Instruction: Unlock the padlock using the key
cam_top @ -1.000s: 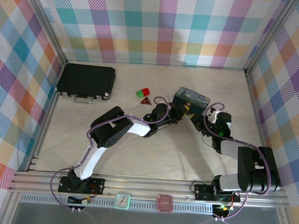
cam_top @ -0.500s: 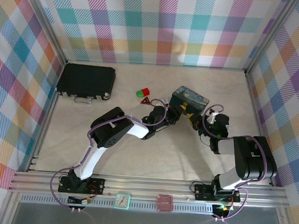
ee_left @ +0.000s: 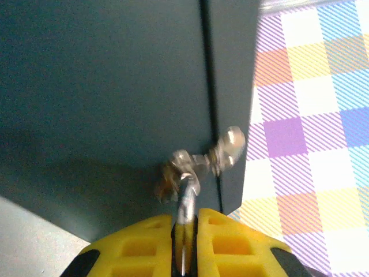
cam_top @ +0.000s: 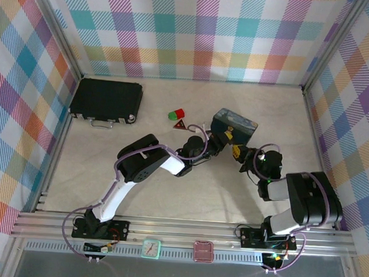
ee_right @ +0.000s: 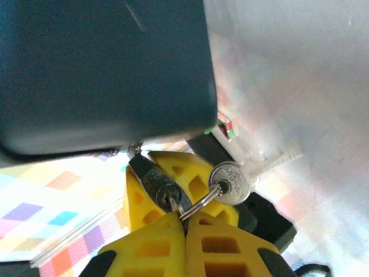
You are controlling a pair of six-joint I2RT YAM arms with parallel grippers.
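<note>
Right gripper (ee_right: 185, 221): yellow fingers pressed together, pinching the thin wire key ring (ee_right: 199, 203). The key (ee_right: 229, 183) hangs on that ring just up-right of the fingertips, with its round silvery head flat to the camera. A pale blurred shaft seems to run from the head up and right, pointing away from the padlock, but that is not certain.

The padlock (ee_right: 153, 180) sits just left of the key head. Its body is dark and its long axis is slanted. The top end is up-left at the lower edge of the blue tin (ee_right: 98, 69). The keyhole end is down-right, close above the right fingertips. Whether the ring touches that end, cannot tell.

Left gripper (ee_left: 184, 228): fingers closed tight on a thin silvery metal edge. The edge runs straight up from them to a blurred lock cluster against the tin's dark front wall and reads as the padlock seen edge-on. In the right wrist view the left gripper's yellow fingers sit right behind the padlock body.

In the top view both grippers meet tip to tip at the tin's near side, left arm from the left and right arm from the right. Padlock and key are too small to make out there. The tin lies on the table (cam_top: 168, 188), right of centre. The red and green blocks (cam_top: 176, 114) and a red-black triangle (cam_top: 180, 124) are just left of the tin. The black case (cam_top: 107, 99) is well apart at the far left.
</note>
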